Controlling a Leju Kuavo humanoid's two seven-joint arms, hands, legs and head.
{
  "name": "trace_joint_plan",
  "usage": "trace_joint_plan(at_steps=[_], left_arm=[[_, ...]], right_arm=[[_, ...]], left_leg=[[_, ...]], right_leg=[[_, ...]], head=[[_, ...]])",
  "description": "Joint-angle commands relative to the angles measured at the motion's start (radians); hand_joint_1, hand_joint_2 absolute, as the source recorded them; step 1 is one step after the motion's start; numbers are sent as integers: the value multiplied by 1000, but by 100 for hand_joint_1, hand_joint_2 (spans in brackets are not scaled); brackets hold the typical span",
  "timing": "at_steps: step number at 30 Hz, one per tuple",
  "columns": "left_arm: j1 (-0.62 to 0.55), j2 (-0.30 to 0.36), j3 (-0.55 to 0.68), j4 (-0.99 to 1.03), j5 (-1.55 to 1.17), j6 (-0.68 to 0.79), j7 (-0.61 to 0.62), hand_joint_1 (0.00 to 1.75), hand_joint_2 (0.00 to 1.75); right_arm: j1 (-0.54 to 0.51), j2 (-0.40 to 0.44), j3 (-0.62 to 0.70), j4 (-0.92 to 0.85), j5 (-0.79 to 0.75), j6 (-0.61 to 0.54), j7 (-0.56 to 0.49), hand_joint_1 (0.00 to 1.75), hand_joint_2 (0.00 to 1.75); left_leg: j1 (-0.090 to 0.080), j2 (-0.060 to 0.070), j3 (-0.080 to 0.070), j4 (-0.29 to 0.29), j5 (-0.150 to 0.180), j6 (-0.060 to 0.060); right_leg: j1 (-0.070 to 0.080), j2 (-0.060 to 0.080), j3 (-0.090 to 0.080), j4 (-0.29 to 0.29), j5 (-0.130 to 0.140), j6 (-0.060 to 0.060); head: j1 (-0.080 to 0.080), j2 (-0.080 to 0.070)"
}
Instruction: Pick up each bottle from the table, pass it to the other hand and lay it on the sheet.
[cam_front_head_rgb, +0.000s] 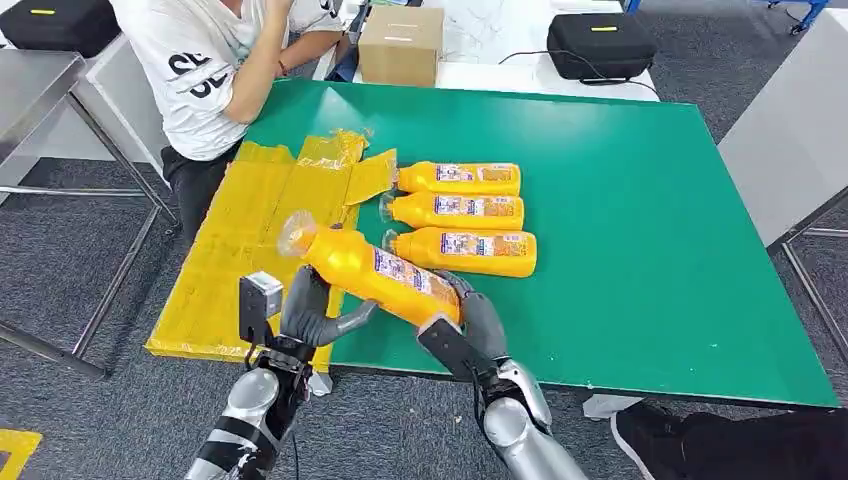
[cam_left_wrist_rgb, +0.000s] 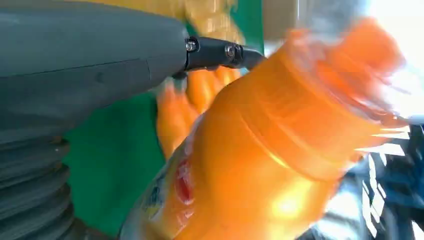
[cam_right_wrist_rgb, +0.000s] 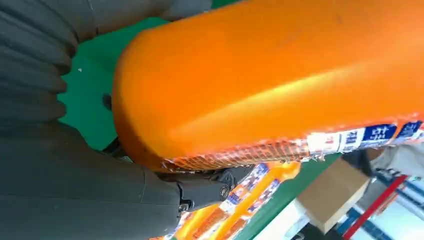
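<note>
The right hand (cam_front_head_rgb: 470, 312) is gripping the base end of an orange bottle (cam_front_head_rgb: 375, 270), holding it tilted above the near edge of the green counter (cam_front_head_rgb: 620, 200), cap end pointing toward the yellow sheet (cam_front_head_rgb: 250, 220). The left hand (cam_front_head_rgb: 310, 310) is reaching in under the neck, its fingers (cam_front_head_rgb: 345, 322) spread open under the bottle; they are not closing on it yet. So this looks like the handover, mid-pass. Three more bottles (cam_front_head_rgb: 465, 212) are lying side by side on the counter just beyond. Next, judging from here, the left hand needs a firm wrap on the bottle before the right lets go, then a swing over to the sheet.
</note>
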Motion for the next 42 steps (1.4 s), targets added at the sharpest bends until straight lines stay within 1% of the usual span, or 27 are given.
trace_joint_plan(at_steps=[1, 2, 4, 6, 10, 14, 15, 17, 18, 19, 21, 22, 23, 24, 25, 26, 27, 28, 29, 30, 32, 33, 34, 35, 38, 39, 42], left_arm=[[-104, -17, 6, 166, 28, 18, 11, 0, 175], [-102, -17, 5, 163, 29, 17, 10, 0, 175], [-109, -16, 6, 167, 56, -6, 18, 0, 175], [-121, -14, 3, 172, 77, -25, 25, 0, 175], [-121, -9, -13, 149, 147, -112, 59, 0, 175], [-121, -9, -13, 149, 147, -112, 59, 0, 175], [-116, -8, -14, 142, 191, -162, 73, 0, 175], [-110, -1, -4, 154, 371, -366, 135, 0, 175], [-109, 1, -3, 170, 471, -481, 174, 0, 175], [-111, 13, 0, 194, 519, -518, 193, 0, 175], [-119, 29, -24, 206, 468, -464, 156, 0, 175], [-131, 28, -29, 214, 444, -421, 149, 0, 175], [-144, 28, -38, 227, 429, -395, 154, 0, 175], [-158, 30, -48, 233, 394, -353, 146, 0, 175], [-166, 29, -52, 238, 381, -341, 141, 0, 175], [-185, 25, -57, 256, 360, -308, 143, 0, 175], [-195, 23, -62, 267, 350, -293, 145, 2, 175], [-201, 18, -56, 274, 353, -285, 146, 161, 175], [-201, 18, -56, 274, 353, -285, 146, 161, 175], [-208, 18, -64, 281, 326, -243, 132, 175, 175], [-206, 17, -64, 276, 309, -222, 121, 175, 175], [-202, 20, -69, 267, 300, -220, 117, 175, 175], [-193, 25, -73, 250, 270, -190, 106, 175, 175], [-189, 28, -78, 245, 256, -179, 103, 175, 175], [-188, 28, -77, 244, 255, -178, 103, 175, 175], [-185, 29, -76, 242, 248, -173, 101, 175, 175], [-165, 34, -65, 217, 171, -78, 73, 175, 175]], right_arm=[[-47, 9, 89, 153, 12, -12, -5, 175, 175], [-50, 7, 91, 155, 11, -9, -6, 175, 175], [-55, 6, 99, 165, 12, 1, -8, 175, 175], [-63, 11, 103, 181, 13, -8, -13, 175, 175], [-82, 11, 101, 193, 6, -15, -16, 175, 175], [-82, 11, 101, 193, 6, -15, -16, 175, 175], [-84, 7, 102, 193, 7, -19, -19, 175, 175], [-95, 4, 105, 205, -3, -9, -36, 175, 175], [-98, 3, 105, 211, -12, -1, -52, 175, 175], [-106, 3, 106, 220, -17, 4, -64, 175, 175], [-106, 6, 103, 220, -24, 7, -67, 175, 175], [-103, 8, 103, 214, -24, 5, -64, 175, 175], [-104, 9, 106, 211, -25, 10, -61, 175, 175], [-106, 12, 108, 211, -26, 9, -57, 175, 175], [-108, 13, 110, 211, -27, 11, -55, 175, 175], [-113, 16, 116, 212, -28, 12, -51, 175, 175], [-116, 18, 118, 213, -27, 11, -46, 175, 175], [-118, 21, 120, 216, -27, 13, -45, 175, 175], [-118, 21, 120, 216, -27, 13, -45, 175, 175], [-122, 24, 121, 223, -26, 10, -41, 175, 175], [-122, 23, 120, 223, -29, 6, -37, 175, 175], [-122, 22, 119, 221, -30, 3, -35, 175, 175], [-123, 23, 114, 218, -31, -7, -30, 16, 175], [-123, 22, 112, 216, -34, -4, -29, 0, 175], [-124, 20, 112, 215, -34, -2, -29, 0, 175], [-123, 20, 108, 210, -37, -4, -27, 0, 175], [-107, 16, 77, 171, -58, -24, -21, 0, 175]], left_leg=[[1, 1, 5, -1, -2, -1], [0, 1, 7, -1, -3, -1], [0, 0, 4, -1, -1, -1], [1, 0, 5, -1, -2, -1], [1, 0, 6, 0, -2, -1], [1, 0, 5, -1, -2, -1], [0, 1, 3, 0, -1, -1], [1, 1, 9, 0, -4, -1], [0, 1, 5, -1, -2, -1], [0, 1, 4, -1, -1, -1], [1, 1, 9, -1, -3, -1], [0, 1, 5, -1, -2, -1], [0, 2, 7, -1, -3, -1], [0, 1, 4, -1, -1, -1], [0, 1, 7, -1, -3, -1], [0, 1, 3, 0, -1, -1], [1, 0, 6, 0, -2, -1], [1, -1, 3, 0, -1, -1], [0, 0, 4, 0, -1, -1], [0, 1, 6, 0, -2, -1], [0, 1, 3, -1, -1, -1], [0, 2, 6, 0, -3, -1], [0, 2, 5, -1, -2, -1], [0, 2, 7, -1, -3, -1], [0, 2, 3, -1, -1, -1], [0, 2, 6, -1, -2, -1], [0, 1, 6, 0, -2, -1]], right_leg=[[1, 1, 5, -1, -1, -1], [1, 1, 7, -1, -2, -1], [0, 0, 4, -1, -1, -1], [1, -1, 5, -1, -2, -1], [1, 0, 5, 0, -3, -1], [1, 0, 4, 0, -2, -1], [0, 0, 3, 0, -1, -1], [1, 0, 8, 0, -4, -2], [0, 0, 4, -1, -2, -1], [0, 1, 3, -1, -1, -1], [1, 1, 8, -1, -3, -2], [0, 1, 5, -1, -2, -1], [0, 1, 7, 0, -3, -1], [0, 1, 4, 0, -1, -1], [1, 1, 6, 0, -2, -1], [0, 1, 3, 0, -1, -1], [1, 0, 6, 1, -2, -2], [1, -1, 3, 0, -2, -1], [1, 0, 3, 0, -2, -1], [1, 0, 6, 1, -2, -2], [0, 1, 2, 0, -1, -1], [1, 2, 5, 0, -2, -1], [0, 2, 4, 0, -1, -1], [0, 2, 7, 0, -3, -2], [0, 1, 3, 0, -1, -1], [0, 1, 5, 0, -2, -1], [0, 0, 5, 0, -2, -1]], head=[[0, 0], [0, 0], [0, 0], [0, 0], [0, 0], [0, 0], [0, 0], [0, 0], [0, 0], [0, 0], [0, 0], [0, 0], [0, 0], [0, 0], [0, 0], [0, 0], [0, 0], [0, 0], [0, 0], [0, 0], [0, 0], [0, 0], [0, 0], [0, 0], [0, 0], [0, 0], [0, 0]])
